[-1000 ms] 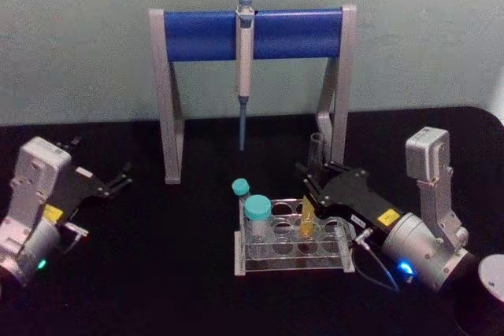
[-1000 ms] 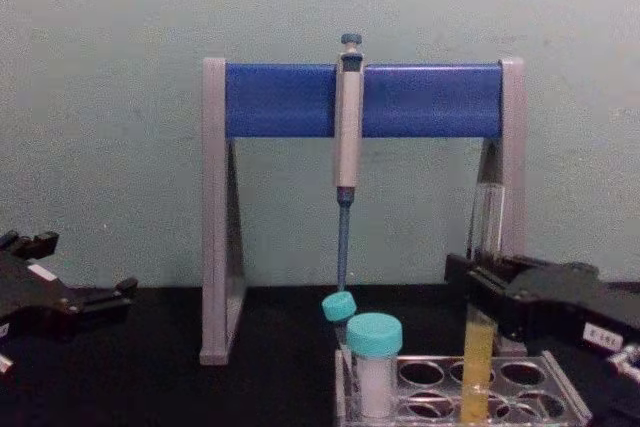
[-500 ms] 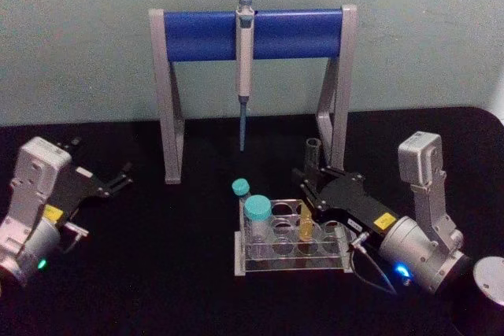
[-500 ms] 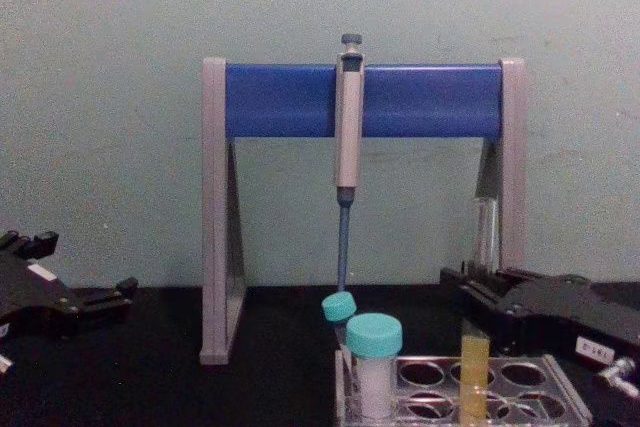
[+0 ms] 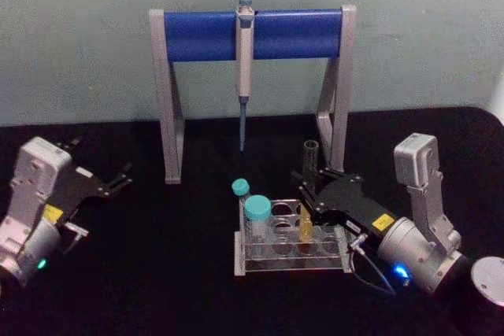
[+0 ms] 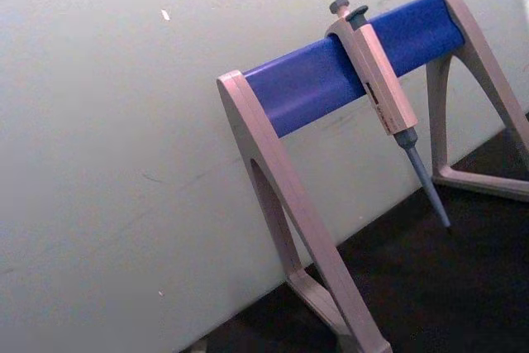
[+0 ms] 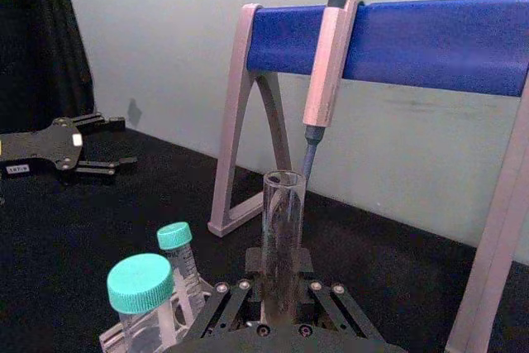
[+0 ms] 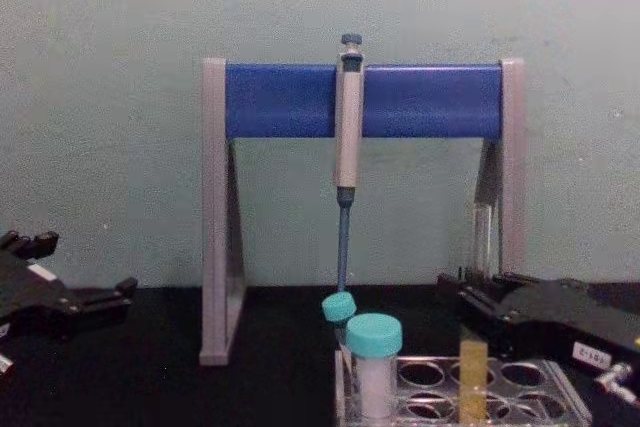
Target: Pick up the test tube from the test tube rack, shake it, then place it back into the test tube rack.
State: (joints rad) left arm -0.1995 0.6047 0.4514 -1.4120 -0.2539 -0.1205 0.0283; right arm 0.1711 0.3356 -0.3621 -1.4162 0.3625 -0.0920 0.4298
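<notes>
We see the tube [image 5: 306, 210] has sunk into the rack [image 5: 272, 261], our right end effector [image 5: 309, 188] still holding it, nearly back.

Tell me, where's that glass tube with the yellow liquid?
The test tube stands upright in the test tube rack, held by the right gripper, right of the teal-capped vials and before the pipette stand.

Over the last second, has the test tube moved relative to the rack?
Yes. In the chest view the test tube, gripped by the right end effector, has sunk lower into the test tube rack, its open top now lower against the stand's right leg.
</notes>
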